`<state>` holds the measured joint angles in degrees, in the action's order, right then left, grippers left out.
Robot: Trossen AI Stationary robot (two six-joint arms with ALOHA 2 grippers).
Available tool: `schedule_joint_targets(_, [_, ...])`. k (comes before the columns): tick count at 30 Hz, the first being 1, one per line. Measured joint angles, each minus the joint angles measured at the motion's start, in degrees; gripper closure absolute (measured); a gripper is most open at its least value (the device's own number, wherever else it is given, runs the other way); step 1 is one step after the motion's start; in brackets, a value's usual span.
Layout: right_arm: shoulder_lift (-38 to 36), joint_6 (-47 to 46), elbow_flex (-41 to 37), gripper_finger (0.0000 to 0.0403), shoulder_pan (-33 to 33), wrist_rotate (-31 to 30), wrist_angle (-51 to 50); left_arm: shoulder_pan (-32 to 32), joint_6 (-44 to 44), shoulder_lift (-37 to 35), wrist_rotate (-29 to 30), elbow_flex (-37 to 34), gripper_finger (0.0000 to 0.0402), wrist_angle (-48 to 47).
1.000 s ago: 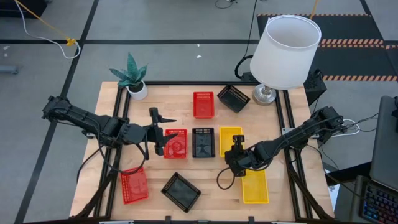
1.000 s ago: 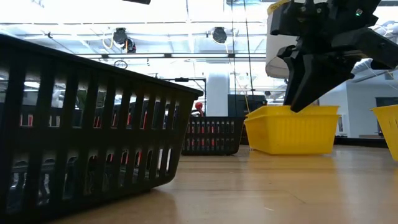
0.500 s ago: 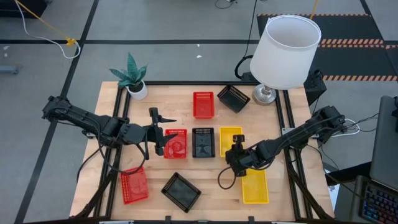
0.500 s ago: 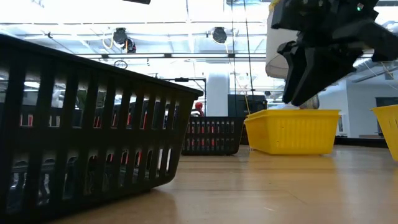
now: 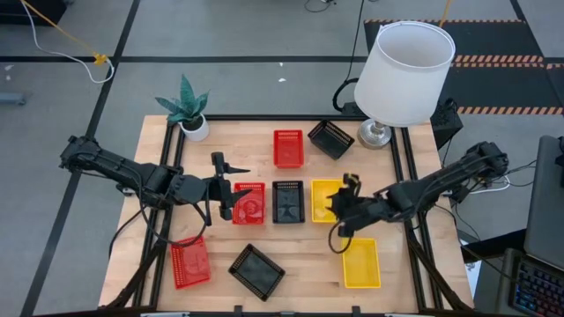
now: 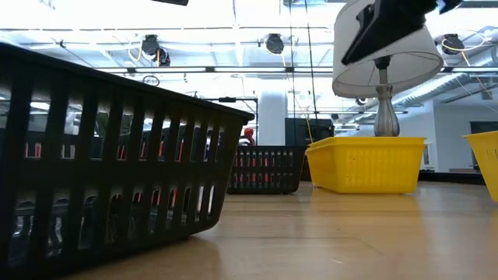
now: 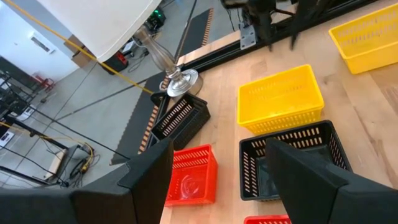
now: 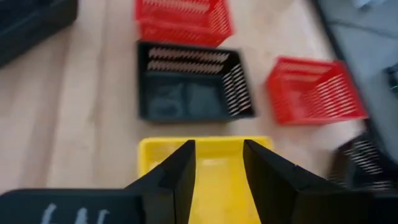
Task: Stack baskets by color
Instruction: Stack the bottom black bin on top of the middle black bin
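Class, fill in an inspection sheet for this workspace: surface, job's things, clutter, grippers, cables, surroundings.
Surface: wooden table in a black frame.
Job's things: eight basket spots seen from above; red baskets, black baskets, yellow baskets; whether any spot is already a stack cannot be told.
Clutter: potted plant, lamp.
Grippers: left gripper open beside the middle red basket; right gripper over the middle yellow basket, jaws apart, empty.
Cables: yellow cord on the floor.
Surroundings: grey floor, striped mat.
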<state>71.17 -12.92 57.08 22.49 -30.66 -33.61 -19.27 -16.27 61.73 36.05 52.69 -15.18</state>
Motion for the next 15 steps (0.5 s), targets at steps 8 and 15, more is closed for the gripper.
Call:
schedule_joint_targets(8, [-4.83, 6.95, 0.0, 0.0273, -6.01, -2.99, 0.04, 0.0, 0.55, 0.0, 0.0, 0.0, 0.0144, -0.02])
schedule_joint_targets(15, [-6.67, 11.53, 0.0, 0.0273, -10.8, -2.5, 1.77, 0.0, 2.72, 0.0, 0.0, 0.0, 0.0144, -0.22])
